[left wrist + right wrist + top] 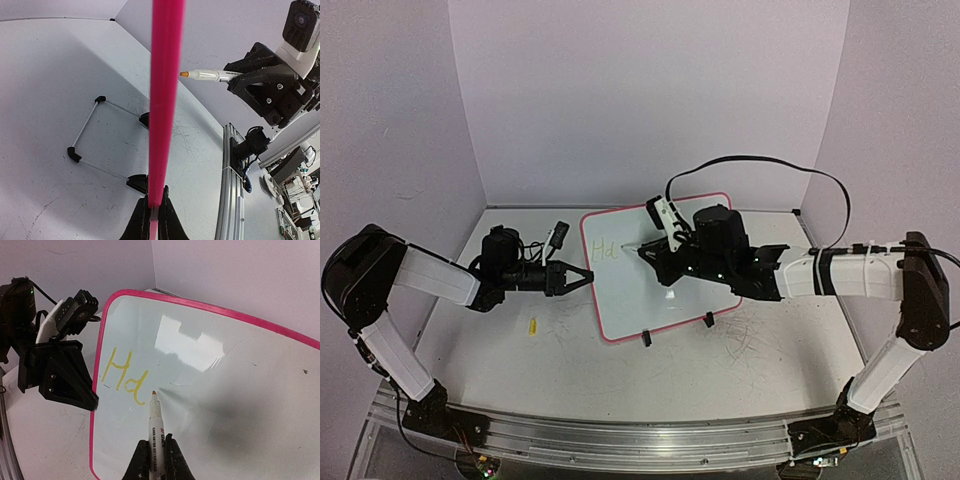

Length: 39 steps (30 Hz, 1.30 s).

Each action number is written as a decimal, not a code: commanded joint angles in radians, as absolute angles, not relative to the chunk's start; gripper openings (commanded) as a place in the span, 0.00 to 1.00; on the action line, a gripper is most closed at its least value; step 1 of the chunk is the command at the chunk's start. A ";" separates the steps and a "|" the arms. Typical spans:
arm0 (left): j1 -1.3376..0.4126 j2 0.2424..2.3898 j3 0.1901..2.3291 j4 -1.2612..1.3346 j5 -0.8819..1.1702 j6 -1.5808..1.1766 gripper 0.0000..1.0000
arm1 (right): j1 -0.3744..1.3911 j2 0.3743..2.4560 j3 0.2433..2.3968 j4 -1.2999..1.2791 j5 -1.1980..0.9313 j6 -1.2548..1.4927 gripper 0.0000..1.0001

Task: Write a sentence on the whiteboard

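Two faint letters (122, 371) (whiteboard (225, 405) cropped)

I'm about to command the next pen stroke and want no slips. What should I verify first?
1. Grip of the left claw on the rim of the whiteboard: ok, clamped.
2. Grip of the right claw on the marker: ok, shut on it.
3. Cap off, tip bare: ok.
4. Tip touching the board surface: cannot tell.
5. Bare board to the right of the letters: ok.
6. Sentence finished: not ok, only two letters show.
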<state>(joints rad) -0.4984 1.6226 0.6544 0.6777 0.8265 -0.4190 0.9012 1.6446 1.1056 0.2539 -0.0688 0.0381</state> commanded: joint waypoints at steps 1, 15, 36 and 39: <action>-0.503 1.602 0.686 0.680 0.841 -0.417 0.00 | 0.902 1.591 1.098 0.284 -0.054 0.015 0.00; -0.507 1.605 0.703 0.676 0.840 -0.434 0.20 | 0.902 1.591 1.097 0.284 -0.057 0.014 0.00; -0.515 1.624 0.682 0.668 0.801 -0.395 0.00 | 0.904 1.577 1.092 0.256 -0.070 -0.039 0.00; -0.516 1.619 0.681 0.661 0.798 -0.390 0.00 | 0.909 1.592 1.107 0.255 -0.074 -0.045 0.00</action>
<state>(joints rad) -0.5117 1.6230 0.6731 0.6536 0.8085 -0.4106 0.9016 1.6005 1.0927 0.2443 -0.0685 -0.0212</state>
